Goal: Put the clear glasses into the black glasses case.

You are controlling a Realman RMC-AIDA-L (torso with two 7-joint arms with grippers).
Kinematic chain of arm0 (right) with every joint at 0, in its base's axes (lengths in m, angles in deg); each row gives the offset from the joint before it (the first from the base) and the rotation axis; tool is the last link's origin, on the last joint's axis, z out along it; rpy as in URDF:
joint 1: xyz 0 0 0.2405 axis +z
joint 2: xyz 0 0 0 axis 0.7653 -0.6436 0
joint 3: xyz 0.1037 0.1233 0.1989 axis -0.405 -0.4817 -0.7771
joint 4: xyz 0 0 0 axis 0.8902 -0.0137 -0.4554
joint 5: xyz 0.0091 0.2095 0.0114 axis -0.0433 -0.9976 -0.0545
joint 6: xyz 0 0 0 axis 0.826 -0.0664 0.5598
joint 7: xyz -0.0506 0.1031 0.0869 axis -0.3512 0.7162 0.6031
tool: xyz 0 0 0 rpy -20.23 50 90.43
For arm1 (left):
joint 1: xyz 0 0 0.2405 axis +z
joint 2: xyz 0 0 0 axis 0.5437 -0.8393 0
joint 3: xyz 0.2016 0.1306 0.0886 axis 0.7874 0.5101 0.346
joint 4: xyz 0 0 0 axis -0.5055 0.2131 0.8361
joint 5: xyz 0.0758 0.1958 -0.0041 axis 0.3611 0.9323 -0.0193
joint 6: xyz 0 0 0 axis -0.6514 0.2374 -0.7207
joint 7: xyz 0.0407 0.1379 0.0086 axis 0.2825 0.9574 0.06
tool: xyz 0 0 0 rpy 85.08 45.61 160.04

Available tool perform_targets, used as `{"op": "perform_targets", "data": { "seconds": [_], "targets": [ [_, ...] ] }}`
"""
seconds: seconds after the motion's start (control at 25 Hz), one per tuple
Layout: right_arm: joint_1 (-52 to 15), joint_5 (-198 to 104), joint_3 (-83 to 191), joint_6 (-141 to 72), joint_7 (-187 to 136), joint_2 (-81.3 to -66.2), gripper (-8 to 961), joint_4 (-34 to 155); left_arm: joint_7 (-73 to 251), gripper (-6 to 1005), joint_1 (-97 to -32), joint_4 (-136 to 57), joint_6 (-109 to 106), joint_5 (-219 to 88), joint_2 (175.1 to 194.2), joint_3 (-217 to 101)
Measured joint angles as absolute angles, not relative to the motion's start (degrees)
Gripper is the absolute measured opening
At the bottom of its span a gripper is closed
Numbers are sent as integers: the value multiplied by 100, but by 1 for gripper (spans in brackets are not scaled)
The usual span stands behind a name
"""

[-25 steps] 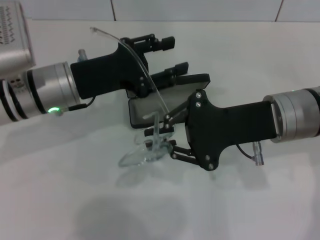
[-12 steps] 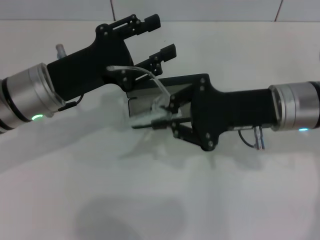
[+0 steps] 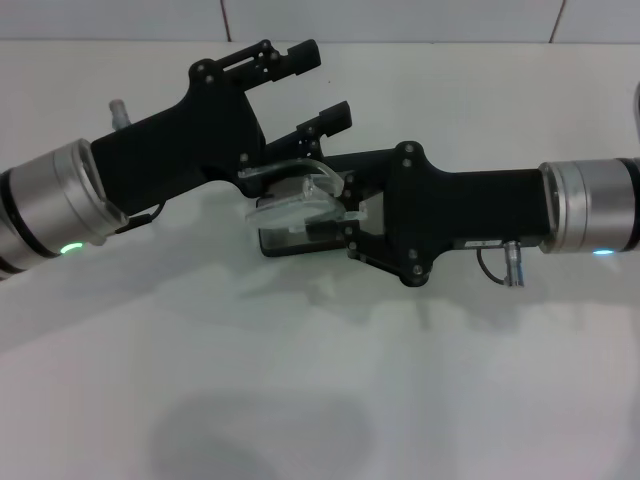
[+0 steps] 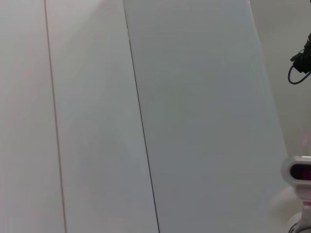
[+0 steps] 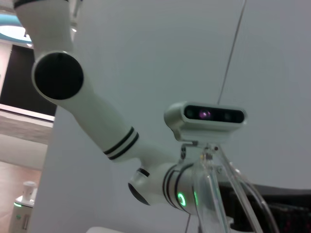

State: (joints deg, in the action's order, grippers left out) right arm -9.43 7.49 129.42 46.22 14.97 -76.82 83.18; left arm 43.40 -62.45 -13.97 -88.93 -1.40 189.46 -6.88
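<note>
The clear glasses (image 3: 292, 207) hang roughly level just over the open black glasses case (image 3: 290, 244) in the middle of the head view. My right gripper (image 3: 338, 216) comes in from the right and is shut on the glasses at their right end. Its body hides much of the case. My left gripper (image 3: 318, 86) stands open just behind the case, holding nothing; its nearer finger (image 3: 330, 117) is close to the glasses' arm. In the right wrist view the clear glasses (image 5: 216, 194) fill the near foreground.
The case lies on a white table (image 3: 300, 390) with a tiled wall behind it. A cable plug (image 3: 512, 272) hangs under the right wrist. The right wrist view shows the left wrist camera (image 5: 209, 114) and the white left arm (image 5: 92, 116).
The right gripper has turned the glasses from hanging tilted to lying level over the case. Over the second, the left arm rose and drew back toward the wall.
</note>
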Motion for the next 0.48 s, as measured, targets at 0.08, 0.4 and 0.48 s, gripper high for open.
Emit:
{"op": "perform_targets", "data": {
  "seconds": [0.08,0.4,0.48],
  "targets": [
    [-946,749,12942,4594,1506,-7684,160,8319,4342,595,-6244,-1397,-8928,-130,18946,-686],
    [-1000,751,12941,4591,1509,-7684,163,8344,4344,595,-6247,-1406,-8959,-110,18946,-686],
    [-1006,751,12941,4591,1510,-7684,163,8353,4345,596,-6246,-1407,-8960,-109,18946,-685]
  ]
}}
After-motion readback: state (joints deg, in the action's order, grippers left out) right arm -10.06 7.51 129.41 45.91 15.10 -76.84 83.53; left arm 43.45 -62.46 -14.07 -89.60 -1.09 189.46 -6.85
